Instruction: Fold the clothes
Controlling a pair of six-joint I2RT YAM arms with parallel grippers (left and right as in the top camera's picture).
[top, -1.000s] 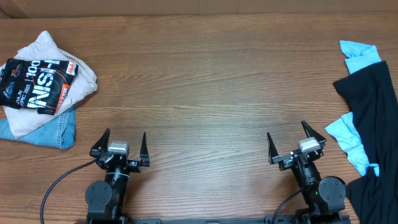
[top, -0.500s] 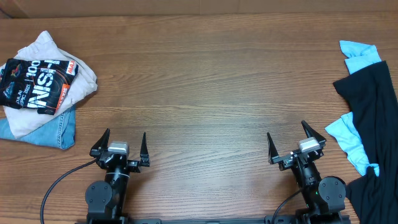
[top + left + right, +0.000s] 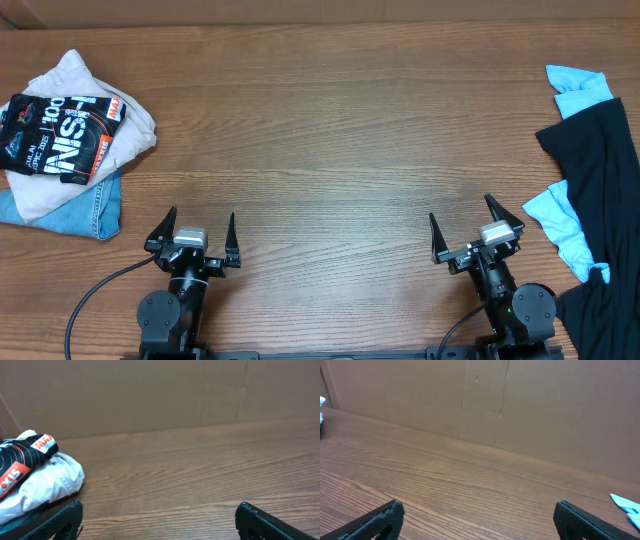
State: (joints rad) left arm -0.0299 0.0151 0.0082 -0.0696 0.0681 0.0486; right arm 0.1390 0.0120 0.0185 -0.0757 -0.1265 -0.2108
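Wood-grain table (image 3: 330, 120) stretched beneath both arms, with a cardboard wall (image 3: 470, 395) behind it. At the far left sat a stack of clothes: a black jersey (image 3: 55, 135) with orange lines on top of a cream garment (image 3: 130, 125), with denim (image 3: 95, 210) underneath. The left gripper (image 3: 201, 214) stood near the stack, to its right and nearer the arm bases. It was clear of the stack, jaws spread wide, holding nothing. Along the right edge sprawled a black garment (image 3: 600, 170) and a light-blue garment (image 3: 570, 225), close beside the right gripper (image 3: 460, 207), which was also wide apart and empty.

The left claw (image 3: 200, 220) and right claw (image 3: 461, 210) are black, pointed, with silver blocks (image 3: 189, 239).
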